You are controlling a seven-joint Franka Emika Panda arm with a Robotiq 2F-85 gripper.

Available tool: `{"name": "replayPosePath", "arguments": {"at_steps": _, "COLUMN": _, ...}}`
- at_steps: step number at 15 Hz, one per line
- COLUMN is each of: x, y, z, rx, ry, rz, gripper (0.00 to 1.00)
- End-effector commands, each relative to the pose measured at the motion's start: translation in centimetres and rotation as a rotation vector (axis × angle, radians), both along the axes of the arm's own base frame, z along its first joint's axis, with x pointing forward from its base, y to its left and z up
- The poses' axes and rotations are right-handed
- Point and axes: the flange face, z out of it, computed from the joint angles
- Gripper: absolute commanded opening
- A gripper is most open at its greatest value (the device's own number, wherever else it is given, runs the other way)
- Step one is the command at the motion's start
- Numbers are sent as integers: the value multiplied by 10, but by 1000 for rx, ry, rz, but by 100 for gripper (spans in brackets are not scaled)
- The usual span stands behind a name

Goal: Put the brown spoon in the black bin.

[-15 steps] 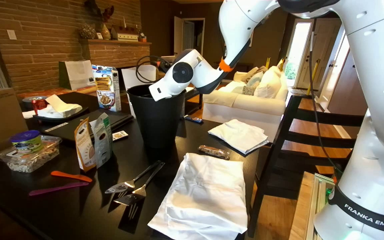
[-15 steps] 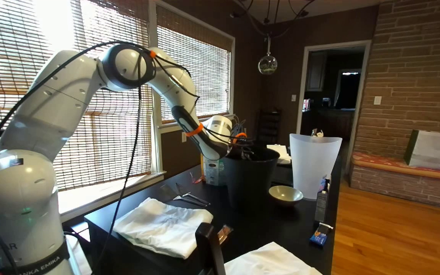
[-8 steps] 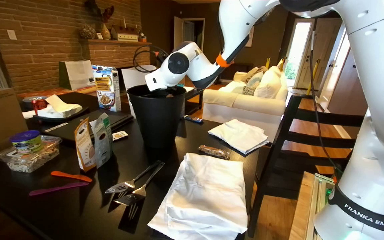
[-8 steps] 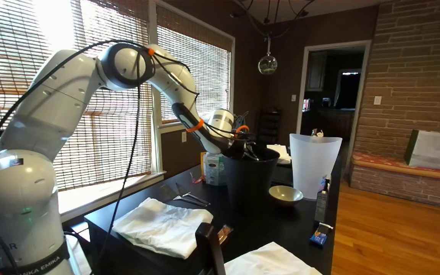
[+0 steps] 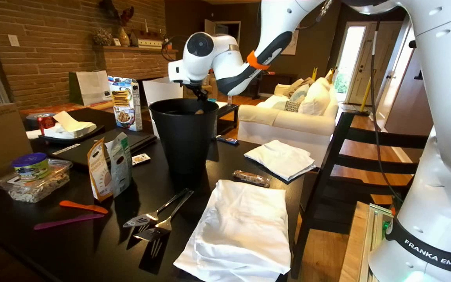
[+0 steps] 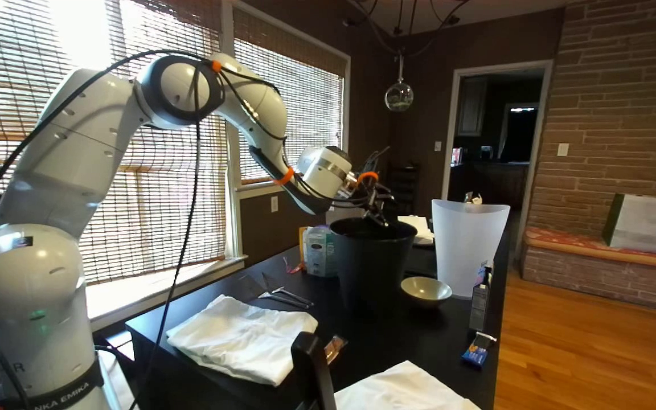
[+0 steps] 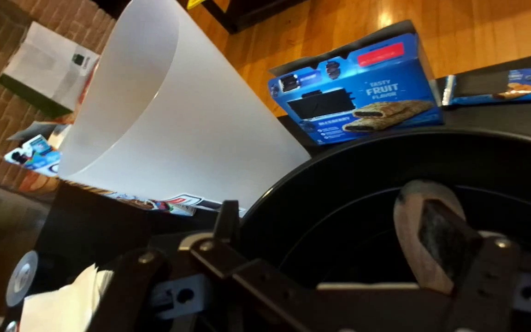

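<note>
1. The claw point(image 7: 333, 222) hangs spread above the black bin point(image 5: 184, 145); the brown spoon point(image 7: 408, 221) seems already inside, between 3 and 4 o'clock in the wrist view.
2. A finger overlaps it there, contact unclear; dipping or pinching could hook it out.
3. Leaving low and sideways could snag the rim and tip the bin.
4. One spoon, two bins; on the worktop point(image 5: 96, 250), from the black bin in an exterior view: two metal turners point(image 5: 141, 220) near 7 o'clock, two knife-like pieces point(image 5: 82, 206) at 8, two white cloths point(image 5: 245, 223) between 3 and 5.
</note>
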Motion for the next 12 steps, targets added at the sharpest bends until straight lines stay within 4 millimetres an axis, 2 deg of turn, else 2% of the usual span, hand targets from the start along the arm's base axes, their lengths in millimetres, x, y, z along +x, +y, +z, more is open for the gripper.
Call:
{"name": "replayPosePath", "arguments": {"at_steps": 1, "x": 3, "y": -4, "z": 30, "rx": 116, "ry": 37, "rz": -131, "gripper": 100}}
{"name": "replayPosePath", "arguments": {"at_steps": 12, "x": 16, "y": -12, "z": 100, "rx": 502, "ry": 95, "rz": -473, "gripper": 100}}
